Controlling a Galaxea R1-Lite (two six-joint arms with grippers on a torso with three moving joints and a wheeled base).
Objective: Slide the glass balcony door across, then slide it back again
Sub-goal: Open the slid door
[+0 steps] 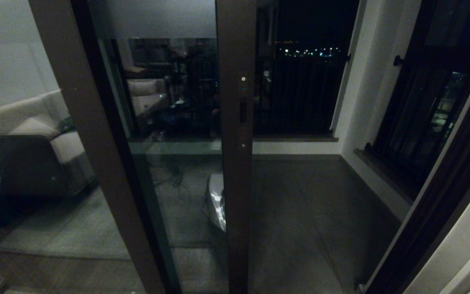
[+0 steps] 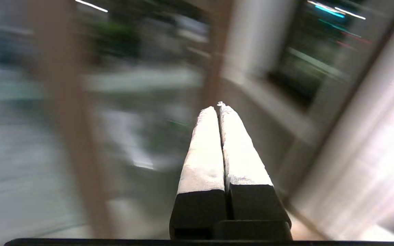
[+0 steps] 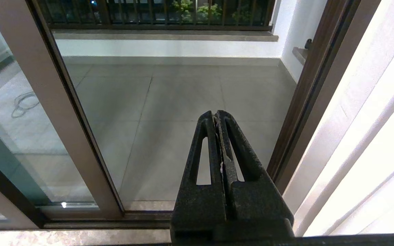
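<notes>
Left gripper [image 2: 218, 107]: fingers pressed together, holding nothing, free in the air with a brown stile beyond it. Right gripper [image 3: 215, 116]: likewise closed and empty — poised above the grey floor tiles [image 3: 183, 102] of the open doorway. In the head view, the glass balcony door [image 1: 235, 163] stands at 12 o'clock, its pull slot [image 1: 243, 111] untouched; doorway open from 1 to 3 o'clock.

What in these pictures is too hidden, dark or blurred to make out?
- Head view: neither arm shows; both lie outside the frame.
- Head view: the dark brown-framed glass balcony door is cut off at top and bottom.
- Left wrist view: everything beyond the shut left tool is motion-blurred.
- Right wrist view: the shut right tool hides the floor behind it.
</notes>
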